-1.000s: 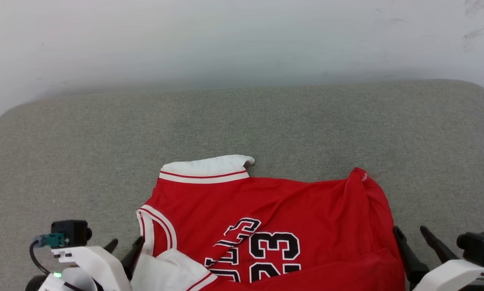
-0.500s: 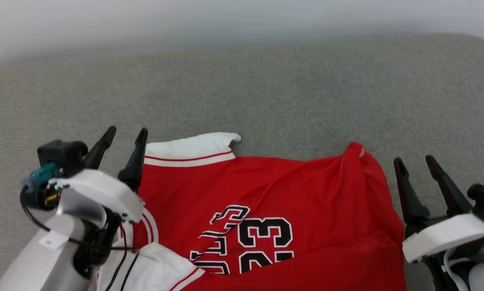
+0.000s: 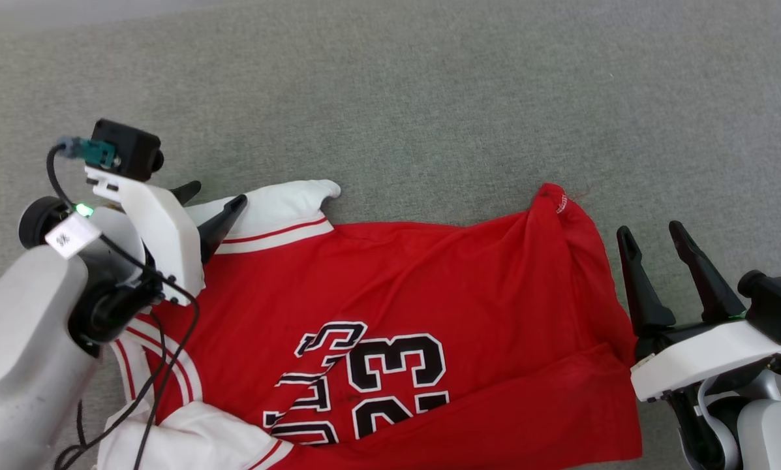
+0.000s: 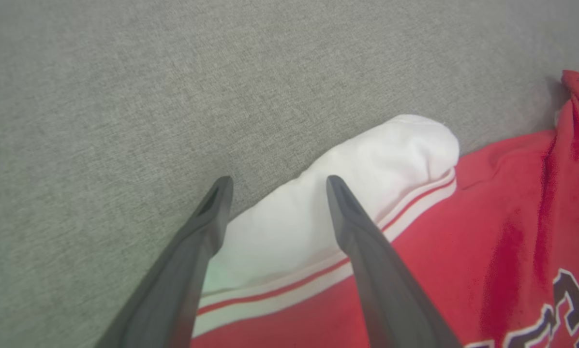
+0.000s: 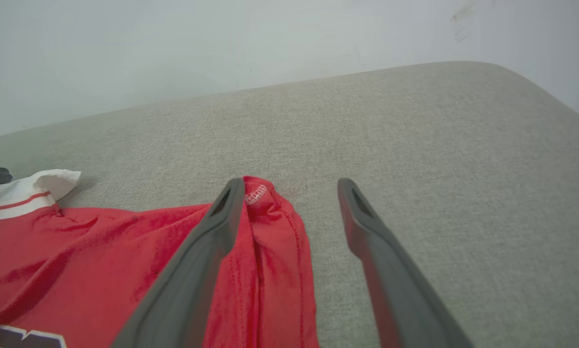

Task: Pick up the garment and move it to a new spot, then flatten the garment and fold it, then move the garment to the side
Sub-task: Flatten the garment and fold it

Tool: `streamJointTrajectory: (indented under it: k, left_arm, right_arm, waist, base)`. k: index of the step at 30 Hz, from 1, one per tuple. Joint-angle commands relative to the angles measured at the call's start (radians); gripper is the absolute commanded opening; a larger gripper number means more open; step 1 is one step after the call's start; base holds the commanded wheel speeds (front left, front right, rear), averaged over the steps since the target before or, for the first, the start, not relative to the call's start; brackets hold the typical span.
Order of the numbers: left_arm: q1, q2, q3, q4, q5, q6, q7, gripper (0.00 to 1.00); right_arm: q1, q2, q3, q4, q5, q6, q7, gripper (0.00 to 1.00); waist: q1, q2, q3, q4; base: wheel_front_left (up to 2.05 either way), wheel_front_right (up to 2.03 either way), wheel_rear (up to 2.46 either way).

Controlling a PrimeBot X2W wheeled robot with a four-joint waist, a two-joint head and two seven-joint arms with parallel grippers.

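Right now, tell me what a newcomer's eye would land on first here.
The bright red garment with its black-and-white 23 lies rumpled across the lower middle of the grey surface. The open left gripper is at its white sleeve on the left; the open right gripper stands beside its right edge.

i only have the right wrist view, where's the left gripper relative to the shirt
Observer: Over the far white sleeve. The left gripper is open, with one finger above the sleeve and the other above the grey surface.
Operator: has it got hold of anything
Observer: No, nothing is pinched in it. I cannot tell whether the tips touch the cloth.
Operator: is the shirt flat yet
Observer: No. In the head view a red flap of the shirt lies folded over part of the number 23.
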Motion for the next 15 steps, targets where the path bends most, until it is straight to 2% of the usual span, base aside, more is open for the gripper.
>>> streamJointTrajectory:
  k: [1, 7, 13, 14, 15]
  left_arm:
    - [-0.024, 0.007, -0.004, 0.002, -0.014, -0.009, 0.026, 1.0]
    - [-0.094, 0.045, -0.058, 0.031, -0.056, -0.03, 0.245, 1.0]
    - [-0.086, 0.046, -0.154, 0.079, -0.083, -0.038, 0.46, 1.0]
    - [-0.082, 0.04, -0.163, 0.079, -0.089, -0.039, 0.475, 0.65]
    - [-0.077, 0.028, -0.175, 0.078, -0.092, -0.041, 0.484, 0.0]
  right_arm:
    - [-0.019, 0.008, 0.002, 0.003, 0.004, 0.0, -0.008, 1.0]
    - [-0.026, 0.023, 0.01, 0.016, 0.017, 0.0, -0.015, 1.0]
    - [-0.039, 0.03, 0.014, 0.03, 0.03, 0.0, -0.019, 1.0]
    - [-0.039, 0.03, 0.013, 0.032, 0.031, 0.0, -0.019, 1.0]
    - [-0.039, 0.032, 0.01, 0.036, 0.039, 0.0, -0.014, 1.0]
  waist:
    - [-0.0002, 0.0, 0.021, -0.017]
    - [-0.0002, 0.0, 0.062, -0.037]
    - [-0.0002, 0.0, 0.078, -0.052]
    - [-0.0002, 0.0, 0.079, -0.054]
    - [-0.0002, 0.0, 0.076, -0.055]
  base:
    - [0.0, 0.0, 0.0]
    - [0.0, 0.0, 0.0]
    - [0.0, 0.0, 0.0]
    - [0.0, 0.0, 0.0]
    - [0.0, 0.0, 0.0]
